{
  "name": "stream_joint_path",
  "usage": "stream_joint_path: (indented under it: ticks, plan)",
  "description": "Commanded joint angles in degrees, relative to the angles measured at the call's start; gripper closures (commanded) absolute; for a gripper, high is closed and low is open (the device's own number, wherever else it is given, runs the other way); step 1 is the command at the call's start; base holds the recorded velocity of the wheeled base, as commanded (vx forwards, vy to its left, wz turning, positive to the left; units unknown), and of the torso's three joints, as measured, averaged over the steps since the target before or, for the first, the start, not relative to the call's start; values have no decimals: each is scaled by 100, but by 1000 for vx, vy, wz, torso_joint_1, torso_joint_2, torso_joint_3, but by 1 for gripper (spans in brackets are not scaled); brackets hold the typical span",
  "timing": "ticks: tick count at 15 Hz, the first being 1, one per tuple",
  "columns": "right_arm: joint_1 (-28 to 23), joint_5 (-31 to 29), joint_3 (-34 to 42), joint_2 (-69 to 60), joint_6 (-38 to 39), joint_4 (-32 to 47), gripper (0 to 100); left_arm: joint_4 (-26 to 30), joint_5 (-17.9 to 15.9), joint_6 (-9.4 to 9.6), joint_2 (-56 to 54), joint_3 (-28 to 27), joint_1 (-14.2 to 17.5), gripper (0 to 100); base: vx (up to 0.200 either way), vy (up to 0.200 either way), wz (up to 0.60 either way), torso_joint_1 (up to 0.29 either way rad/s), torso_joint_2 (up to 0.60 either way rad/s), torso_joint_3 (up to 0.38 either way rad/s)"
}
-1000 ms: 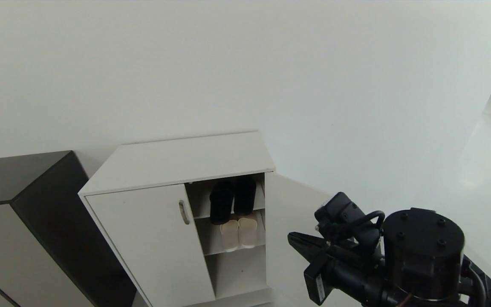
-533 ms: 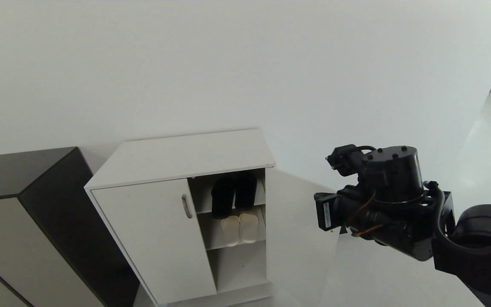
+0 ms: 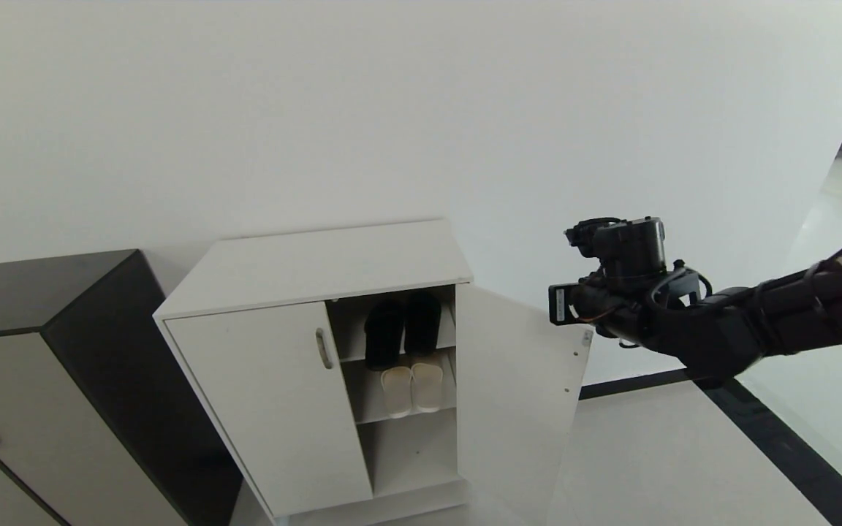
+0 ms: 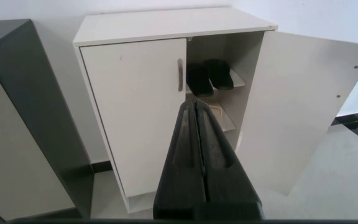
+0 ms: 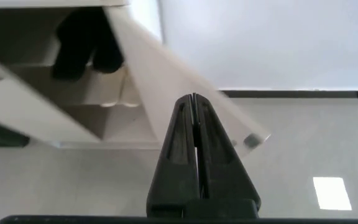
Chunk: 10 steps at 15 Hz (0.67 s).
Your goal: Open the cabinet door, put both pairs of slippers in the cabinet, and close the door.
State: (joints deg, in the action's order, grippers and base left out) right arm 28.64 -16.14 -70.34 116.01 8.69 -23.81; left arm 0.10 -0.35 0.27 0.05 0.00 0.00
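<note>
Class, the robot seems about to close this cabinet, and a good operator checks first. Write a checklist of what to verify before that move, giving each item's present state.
1. Black slippers on the upper shelf: ok.
2. White slippers on the shelf below: ok.
3. Right door shut: not ok, it stands wide open.
4. Left door shut: ok.
5. Right gripper touching that open door's edge: cannot tell.
6. Left gripper empty, apart from the cabinet: ok.
</note>
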Motion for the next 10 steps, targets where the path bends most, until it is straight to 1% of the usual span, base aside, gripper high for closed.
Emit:
stream_joint_path:
  ticks: [1, 3, 6, 10]
  plan:
    - [-306, 6, -604, 774, -8, 96, 100, -1, 0, 0, -5, 0, 0, 100, 0, 0, 0, 0, 0, 0]
    - [-403, 6, -1008, 1038, 1, 289, 100, -1, 0, 0, 4, 0, 0, 100, 0, 0, 0, 0, 0, 0]
    - [-482, -3, -1404, 1434, -8, 307, 100, -1, 9, -9, 4, 0, 0, 100, 0, 0, 0, 0, 0, 0]
    - [-491, -30, -1588, 1759, 1, 298, 100, -1, 9, -9, 4, 0, 0, 100, 0, 0, 0, 0, 0, 0]
